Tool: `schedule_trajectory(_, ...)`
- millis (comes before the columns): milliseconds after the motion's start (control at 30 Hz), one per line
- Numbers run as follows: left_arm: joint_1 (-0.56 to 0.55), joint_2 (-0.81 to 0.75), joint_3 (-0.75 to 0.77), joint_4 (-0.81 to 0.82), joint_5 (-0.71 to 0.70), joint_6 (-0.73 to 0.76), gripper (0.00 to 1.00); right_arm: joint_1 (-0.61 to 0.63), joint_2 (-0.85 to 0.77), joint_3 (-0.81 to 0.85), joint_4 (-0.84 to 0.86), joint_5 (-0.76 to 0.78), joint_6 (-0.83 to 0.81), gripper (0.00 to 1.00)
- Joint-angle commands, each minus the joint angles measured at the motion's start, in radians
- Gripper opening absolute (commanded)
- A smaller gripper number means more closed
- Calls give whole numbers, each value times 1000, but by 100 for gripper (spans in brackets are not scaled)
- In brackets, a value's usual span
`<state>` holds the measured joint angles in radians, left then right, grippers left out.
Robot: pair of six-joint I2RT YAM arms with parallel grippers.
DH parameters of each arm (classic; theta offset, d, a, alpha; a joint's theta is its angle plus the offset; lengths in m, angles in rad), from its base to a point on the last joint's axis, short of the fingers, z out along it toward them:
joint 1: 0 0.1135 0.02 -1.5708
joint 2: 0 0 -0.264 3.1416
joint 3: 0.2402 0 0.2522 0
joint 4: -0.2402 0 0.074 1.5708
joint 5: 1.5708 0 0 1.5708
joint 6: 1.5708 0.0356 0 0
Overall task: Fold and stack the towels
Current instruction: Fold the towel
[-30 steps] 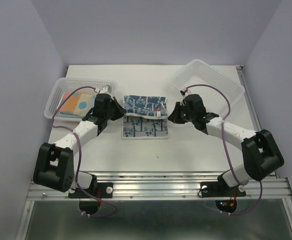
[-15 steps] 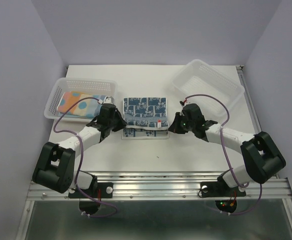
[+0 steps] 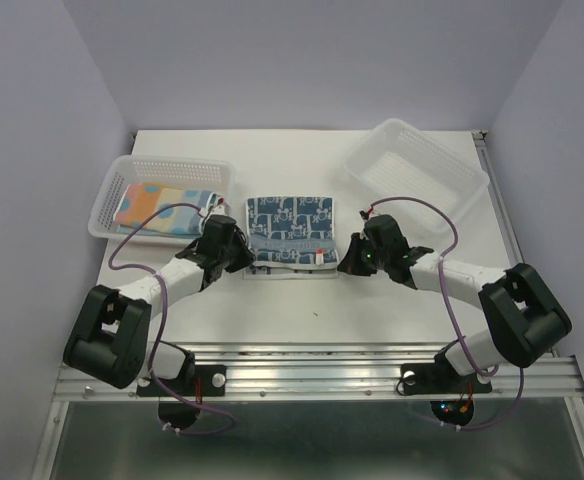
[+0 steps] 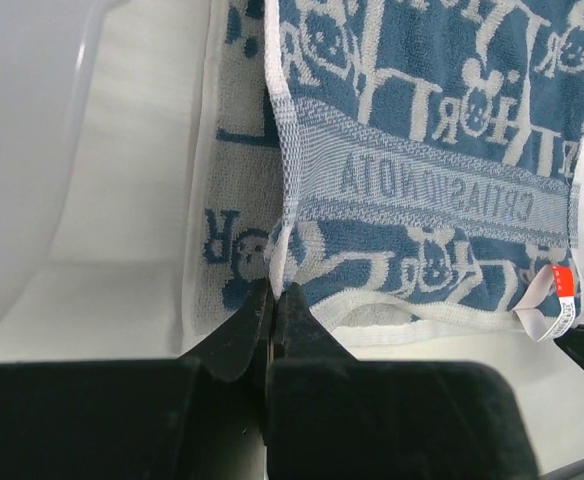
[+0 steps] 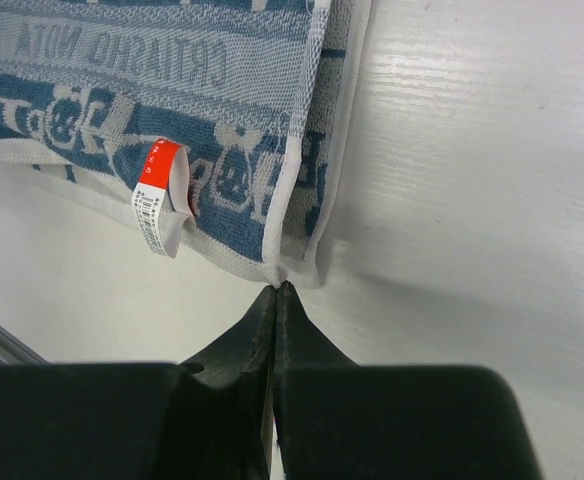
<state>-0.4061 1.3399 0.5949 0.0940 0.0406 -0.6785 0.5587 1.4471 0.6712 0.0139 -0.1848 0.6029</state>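
Lying doubled over at the middle of the white table (image 3: 402, 300), the blue-and-white patterned terry towel (image 3: 292, 222) is pinched at its two near corners by the tightly closed left gripper (image 4: 274, 290) and right gripper (image 5: 275, 290). The first fold is judged laid; release is called for next.

Robot lab test cell.
Boxed in by plain lavender walls (image 3: 32, 150) around a white tabletop (image 3: 392, 300), aluminium rails (image 3: 322, 365) bolted along the near edge.
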Motion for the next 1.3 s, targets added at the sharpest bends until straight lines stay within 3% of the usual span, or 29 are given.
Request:
schedule_trajectory(0, -8, -56, -11, -43, -24, -18, 0, 13, -19, -15, 28, 16, 12, 1)
schedule_trajectory(433, -13, -125, -13, -142, -16, -42, 0, 17, -56, -22, -11, 13, 12, 6)
schedule_trajectory(600, -25, -122, -46, -139, -8, -53, 6, 18, -27, -48, -3, -4, 26, 6)
schedule_trajectory(633, -33, -122, -49, -137, -13, -55, 11, 20, -18, -53, 1, -8, 29, 9)
schedule_trajectory(667, -36, -125, -50, -139, -15, -55, 26, 20, -14, -55, 1, -10, 31, 13)
schedule_trajectory(733, -42, -131, -58, -140, -19, -55, 36, 21, -13, -56, -6, -12, 29, 22)
schedule_trajectory(767, -46, -137, -58, -145, -18, -55, 43, 23, -19, -53, -11, -10, 26, 39)
schedule_trajectory(833, -53, -151, -58, -149, -18, -59, 50, 23, -34, -50, -12, -8, 20, 57)
schedule_trajectory(1033, -94, -222, -27, -207, -41, -61, 69, 23, -119, -27, -68, -22, -5, 73)
schedule_trajectory(1100, -106, -257, -4, -247, -99, -67, 76, 24, -142, -7, -72, -36, -23, 84)
schedule_trajectory(1133, -112, -269, 2, -255, -108, -67, 78, 24, -146, 1, -71, -39, -26, 97)
schedule_trajectory(1267, -126, -300, 34, -244, -120, -61, 91, 26, -126, 59, -46, -70, -43, 100)
